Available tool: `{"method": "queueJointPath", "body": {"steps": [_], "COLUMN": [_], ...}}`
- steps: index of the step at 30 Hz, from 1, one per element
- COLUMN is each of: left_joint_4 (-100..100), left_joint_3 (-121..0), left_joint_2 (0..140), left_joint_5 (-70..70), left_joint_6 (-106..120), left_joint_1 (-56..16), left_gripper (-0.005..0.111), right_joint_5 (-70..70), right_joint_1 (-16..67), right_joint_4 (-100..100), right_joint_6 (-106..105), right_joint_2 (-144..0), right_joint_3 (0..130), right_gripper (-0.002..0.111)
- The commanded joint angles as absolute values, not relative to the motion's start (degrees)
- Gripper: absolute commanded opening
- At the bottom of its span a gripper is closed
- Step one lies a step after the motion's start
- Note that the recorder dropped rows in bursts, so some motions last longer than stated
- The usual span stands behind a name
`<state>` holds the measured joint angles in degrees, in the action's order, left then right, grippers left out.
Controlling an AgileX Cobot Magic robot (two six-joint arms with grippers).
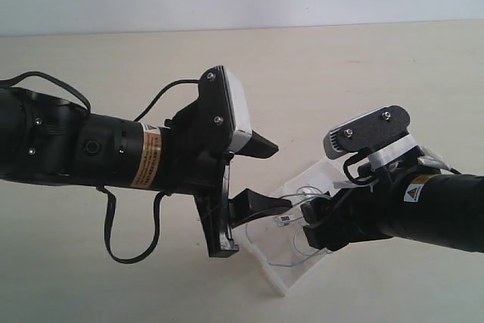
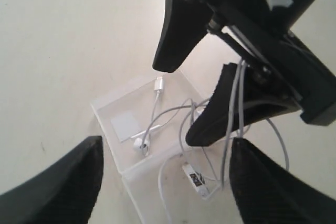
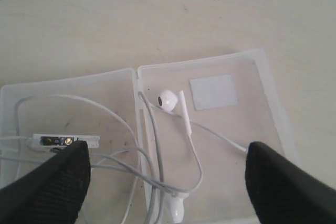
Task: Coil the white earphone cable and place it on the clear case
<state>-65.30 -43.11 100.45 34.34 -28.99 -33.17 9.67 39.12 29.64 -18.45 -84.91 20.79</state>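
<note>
The clear case (image 3: 252, 103) lies open and flat on the table, a white patch (image 3: 212, 92) on one half. The white earphone cable (image 3: 152, 145) lies in loose loops across both halves, with its earbuds (image 3: 168, 99) on the patch half and its inline piece (image 3: 65, 140) on the other. My right gripper (image 3: 168, 148) hangs open just above the case (image 1: 276, 274), its fingers either side of the loops. In the left wrist view a few strands (image 2: 233, 114) drape over one right finger. My left gripper (image 2: 167, 145) is open above the case (image 2: 113, 103), holding nothing.
The case sits on a pale beige table (image 1: 340, 73) with a white wall behind. The left arm's black cable (image 1: 132, 251) hangs in a loop near the table. The two grippers (image 1: 280, 177) are close together over the case.
</note>
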Motion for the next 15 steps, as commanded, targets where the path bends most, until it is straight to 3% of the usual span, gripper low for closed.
{"method": "queueJointPath", "body": {"steps": [1, 12, 15], "left_joint_4": [-66.2, -66.4, -65.3], "left_joint_3": [-43.3, -43.3, -43.3], "left_joint_2": [102.1, 104.2, 104.2], "left_joint_5": [35.3, 38.5, 38.8], "left_joint_6": [-29.8, -29.5, -29.4], "left_joint_1": [-33.5, -33.5, -33.5], "left_gripper": [0.066, 0.066, 0.059], "right_joint_5": [10.6, 10.7, 10.8], "right_joint_1": [39.2, 39.2, 39.2], "right_joint_4": [29.5, 29.5, 29.5], "right_joint_6": [-19.0, -19.0, -19.1], "right_joint_2": [-84.5, -84.5, -84.5], "right_joint_3": [21.1, 21.1, 21.1], "right_gripper": [0.077, 0.077, 0.077]}}
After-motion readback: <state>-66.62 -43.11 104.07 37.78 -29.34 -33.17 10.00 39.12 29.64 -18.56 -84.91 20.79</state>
